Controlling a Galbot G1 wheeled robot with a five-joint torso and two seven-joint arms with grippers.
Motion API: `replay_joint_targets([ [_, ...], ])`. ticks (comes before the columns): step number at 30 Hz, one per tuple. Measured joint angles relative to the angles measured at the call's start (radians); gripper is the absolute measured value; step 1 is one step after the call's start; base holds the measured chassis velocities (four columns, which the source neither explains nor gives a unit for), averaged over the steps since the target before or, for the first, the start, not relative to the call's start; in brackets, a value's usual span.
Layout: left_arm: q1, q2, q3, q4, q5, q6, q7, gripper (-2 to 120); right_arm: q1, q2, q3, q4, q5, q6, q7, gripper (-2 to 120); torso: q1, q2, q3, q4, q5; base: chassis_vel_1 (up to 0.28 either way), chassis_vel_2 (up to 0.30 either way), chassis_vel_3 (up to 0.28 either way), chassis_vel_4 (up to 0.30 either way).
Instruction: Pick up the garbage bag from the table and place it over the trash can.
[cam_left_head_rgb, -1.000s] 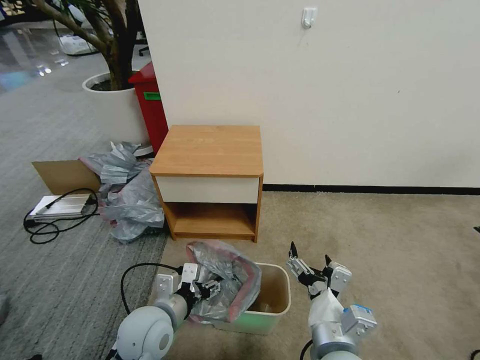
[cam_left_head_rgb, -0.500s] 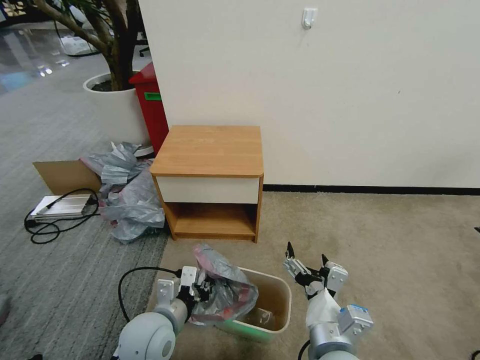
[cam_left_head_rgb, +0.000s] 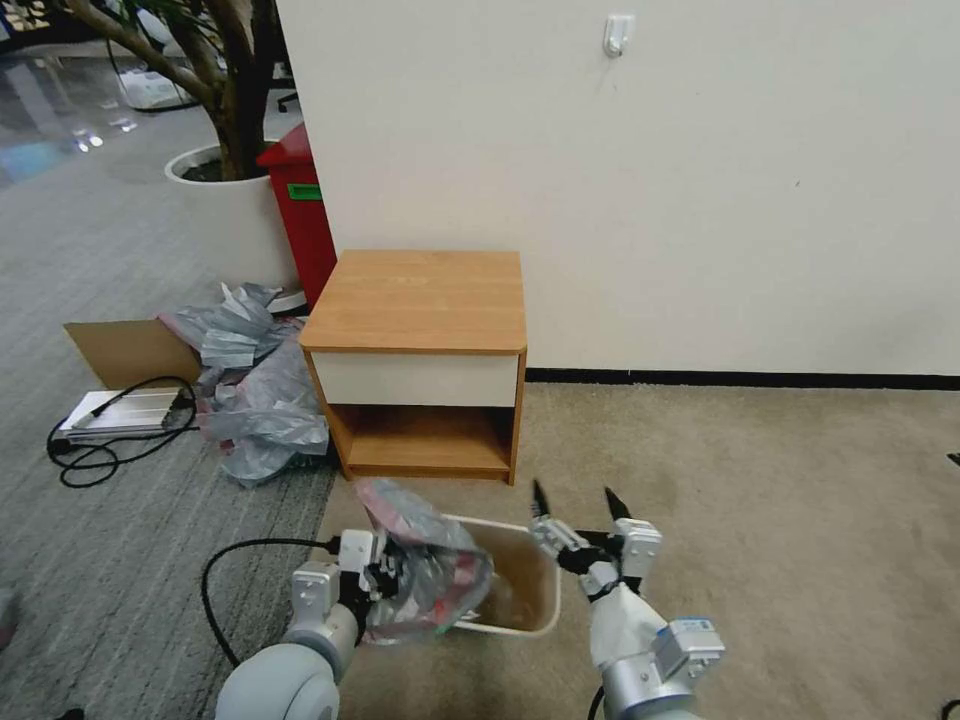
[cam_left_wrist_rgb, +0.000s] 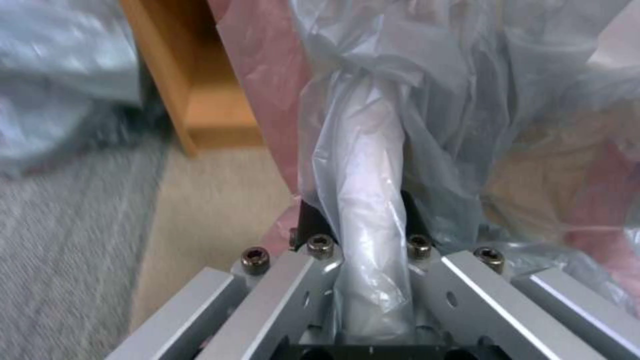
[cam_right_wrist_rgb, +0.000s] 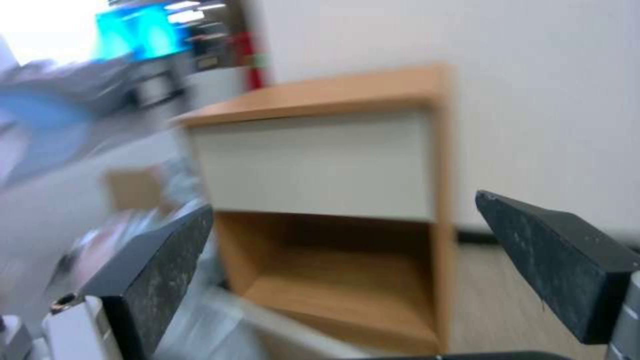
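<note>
The garbage bag (cam_left_head_rgb: 425, 565), translucent grey with a pink-red rim band, hangs crumpled over the left end of the beige trash can (cam_left_head_rgb: 530, 625) on the carpet. My left gripper (cam_left_head_rgb: 392, 580) is shut on a bunched fold of the garbage bag (cam_left_wrist_rgb: 363, 165), which runs between its jaws in the left wrist view. Over the can's right rim, my right gripper (cam_left_head_rgb: 575, 500) is open with nothing between its dark fingertips (cam_right_wrist_rgb: 160, 270). The table (cam_left_head_rgb: 420, 300), its top bare, stands against the wall just beyond the can, and the table (cam_right_wrist_rgb: 320, 165) fills the right wrist view.
A heap of grey plastic bags (cam_left_head_rgb: 255, 395) lies left of the table, beside a cardboard sheet (cam_left_head_rgb: 125, 350) and a metal box with a black cable (cam_left_head_rgb: 120, 415). A tall red bin (cam_left_head_rgb: 300, 215) and a white planter (cam_left_head_rgb: 225, 215) stand behind. Beige carpet (cam_left_head_rgb: 760, 500) lies open to the right.
Both arms have shifted left with the bag. The trash can has slid left with them and tipped. The right gripper has come from right of the can to over its right rim.
</note>
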Motion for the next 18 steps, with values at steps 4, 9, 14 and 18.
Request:
replay_joint_targets([
  [4,0.015,0.012,-0.008,-0.055,0.001,0.008,-0.016,3,0.040,-0.022,-0.014,-0.017,-0.195,-0.004,-0.102,100,0.000,0.000,0.000,0.0001,0.0001,0.000,0.000,0.000,0.000],
  [9,0.029,0.010,-0.012,-0.100,-0.003,0.030,-0.032,3,0.084,-0.011,-0.065,-0.051,-0.404,-0.005,-0.120,100,0.000,0.000,0.000,0.0001,0.0002,0.000,0.000,0.000,0.000],
  [14,0.039,-0.008,-0.013,-0.119,-0.005,0.037,-0.037,3,0.111,0.020,-0.139,-0.084,-0.483,-0.020,-0.117,100,0.000,0.000,0.000,0.0001,0.0001,0.000,0.000,0.000,0.000],
  [18,0.044,-0.016,-0.008,-0.129,-0.007,0.040,-0.037,3,0.132,0.034,-0.151,-0.114,-0.517,-0.022,-0.111,98,0.000,0.000,0.000,0.0002,0.0000,0.000,0.000,0.000,0.000],
])
